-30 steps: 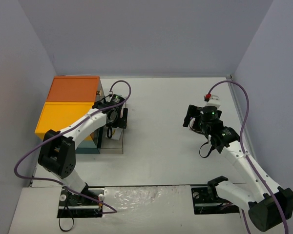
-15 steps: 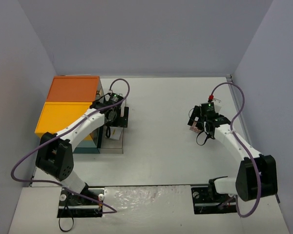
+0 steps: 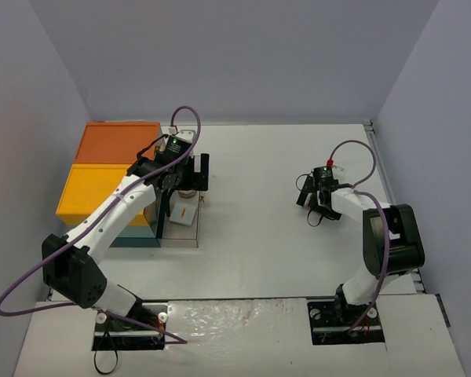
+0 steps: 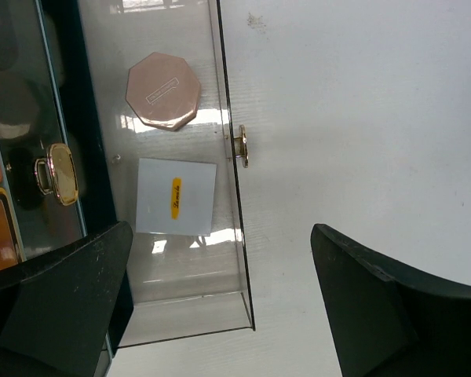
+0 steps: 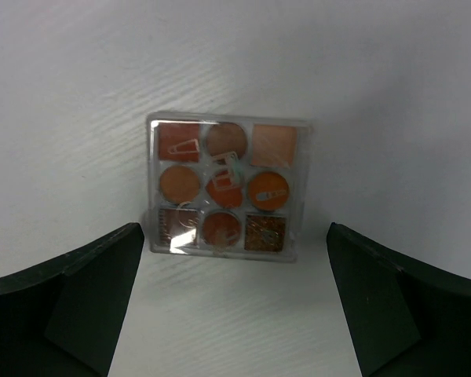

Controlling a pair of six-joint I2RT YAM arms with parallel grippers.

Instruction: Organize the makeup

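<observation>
In the left wrist view a clear drawer (image 4: pixel 180 267) holds a pink octagonal compact (image 4: pixel 162 90) and a white card (image 4: pixel 176 196) with a yellow label. A gold knob (image 4: pixel 242 146) sits on the drawer's front. My left gripper (image 4: pixel 220 314) is open and empty above the drawer's far half; it also shows in the top view (image 3: pixel 187 182). In the right wrist view a clear palette (image 5: pixel 224 188) of orange and brown pans lies flat on the table. My right gripper (image 5: pixel 235 314) is open, just short of the palette, with one finger on each side. It shows in the top view (image 3: pixel 312 203) too.
The large box with orange top (image 3: pixel 118 143) and yellow top (image 3: pixel 102 188) stands at the left, with the clear drawer (image 3: pixel 180 228) pulled out to its right. A gold handle (image 4: pixel 61 173) shows on another drawer front. Grey walls close the table on three sides.
My left gripper has moved toward the far end of the drawer. My right arm has folded in and brought its gripper low over the palette.
</observation>
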